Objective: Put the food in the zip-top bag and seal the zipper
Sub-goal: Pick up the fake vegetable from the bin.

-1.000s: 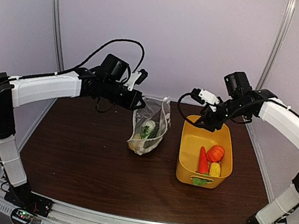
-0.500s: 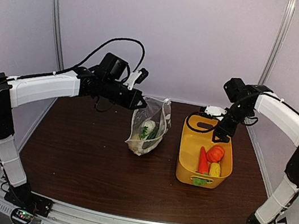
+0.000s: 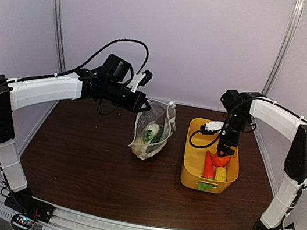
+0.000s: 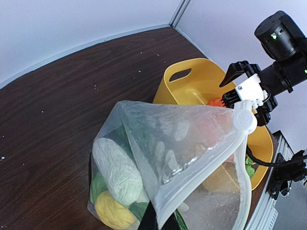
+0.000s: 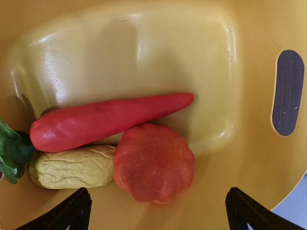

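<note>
Food [image 3: 208,165] lies in two places on the dark brown table [image 3: 86,163], with pale walls [image 3: 185,32] all around. A long red piece [image 5: 105,120], an orange pumpkin [image 5: 153,163] and a yellow piece [image 5: 72,166] lie in the yellow basket [image 3: 192,157]. A white piece [image 4: 120,172] is inside the see-through zip-top bag [image 3: 152,129] beside the basket. The left gripper [image 3: 142,106] pinches the bag's top edge tight. The right gripper [image 3: 226,148] hangs over the pumpkin, jaws wide apart, holding nothing.

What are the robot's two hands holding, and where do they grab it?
The left gripper pinches the clear dotted plastic bag by its top mouth edge. The right gripper is open over the yellow plastic basket, holding nothing.
</note>
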Available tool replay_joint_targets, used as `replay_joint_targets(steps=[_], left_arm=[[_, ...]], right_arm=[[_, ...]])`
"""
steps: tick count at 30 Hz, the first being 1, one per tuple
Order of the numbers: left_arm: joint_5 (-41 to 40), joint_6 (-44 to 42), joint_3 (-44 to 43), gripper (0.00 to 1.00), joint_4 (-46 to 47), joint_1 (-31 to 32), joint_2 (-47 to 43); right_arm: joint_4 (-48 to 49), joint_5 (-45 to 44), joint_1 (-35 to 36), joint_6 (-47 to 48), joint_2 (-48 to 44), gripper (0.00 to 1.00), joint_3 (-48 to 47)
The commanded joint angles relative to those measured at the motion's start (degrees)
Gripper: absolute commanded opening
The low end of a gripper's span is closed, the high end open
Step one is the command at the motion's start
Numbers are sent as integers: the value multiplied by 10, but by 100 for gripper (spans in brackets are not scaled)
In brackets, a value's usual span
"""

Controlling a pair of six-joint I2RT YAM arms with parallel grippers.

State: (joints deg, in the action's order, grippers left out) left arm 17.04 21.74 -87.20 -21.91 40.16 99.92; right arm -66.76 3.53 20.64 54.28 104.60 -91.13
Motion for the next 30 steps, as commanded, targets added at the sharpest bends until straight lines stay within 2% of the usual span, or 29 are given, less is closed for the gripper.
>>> replay_joint_targets(steps=[1, 7, 16, 30], left_arm=[[11, -5, 4, 0, 21, -1, -14], [13, -5, 3, 0, 21, -1, -12], [16, -5, 2, 0, 20, -1, -8], [27, -5, -2, 0, 18, -2, -8]], right_arm=[[18, -11, -2, 5, 11, 100, 19], [27, -12, -2, -2, 35, 100, 38], [97, -33, -5, -33, 46, 97, 67], [89, -77, -10, -44, 70, 92, 79]])
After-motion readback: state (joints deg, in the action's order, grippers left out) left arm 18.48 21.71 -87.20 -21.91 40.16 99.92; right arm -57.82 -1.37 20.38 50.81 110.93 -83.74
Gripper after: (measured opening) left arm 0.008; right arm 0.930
